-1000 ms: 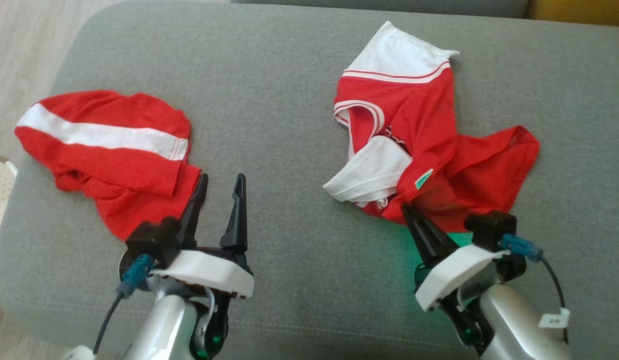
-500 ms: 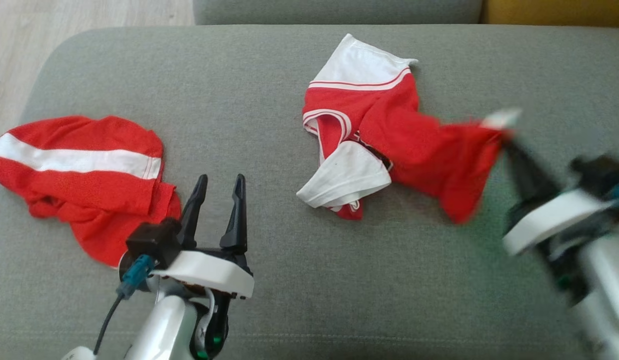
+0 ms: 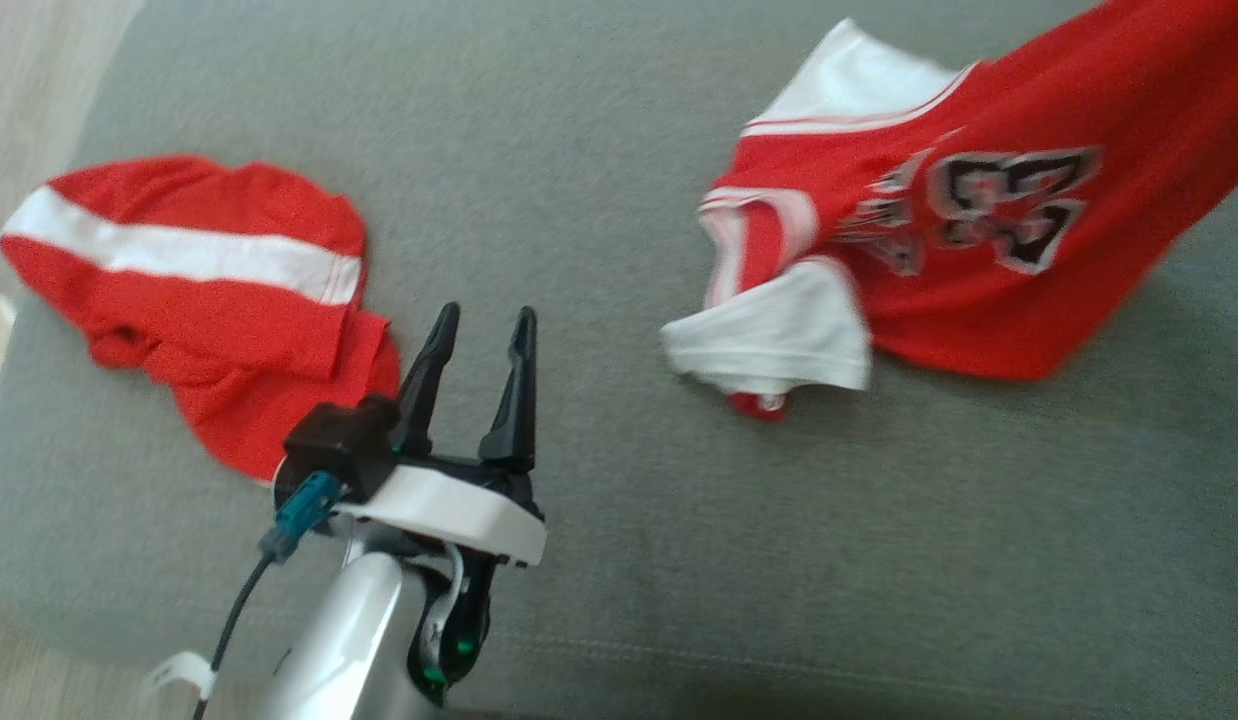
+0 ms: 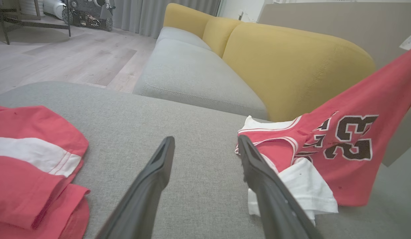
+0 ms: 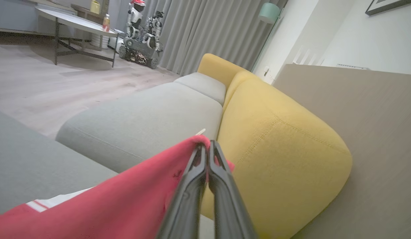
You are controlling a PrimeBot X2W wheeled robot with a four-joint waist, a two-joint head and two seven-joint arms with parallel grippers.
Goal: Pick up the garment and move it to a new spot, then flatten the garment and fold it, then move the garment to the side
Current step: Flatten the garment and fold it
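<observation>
The garment [image 3: 939,260] is a red and white jersey with dark numbers, one end lifted toward the upper right, the white part [image 3: 779,340] still resting on the grey cushion [image 3: 599,520]. In the right wrist view my right gripper [image 5: 205,147] is shut on the garment's red edge [image 5: 132,202]. My left gripper [image 3: 477,330] hovers open over the cushion, left of the jersey, nothing between its fingers. In the left wrist view the open left gripper [image 4: 205,144] points past the jersey [image 4: 341,149], which rises to the right.
A second red garment with a white stripe [image 3: 199,290] lies crumpled at the cushion's left, close to my left gripper. A yellow sofa back [image 4: 291,63] and a grey seat [image 4: 189,73] stand beyond the cushion. Wood floor [image 5: 42,83] lies to the left.
My right gripper has pulled the jersey's red end up and to the right, out of the head view, unfurling the numbers. The head camera has shifted. The left gripper stays open.
</observation>
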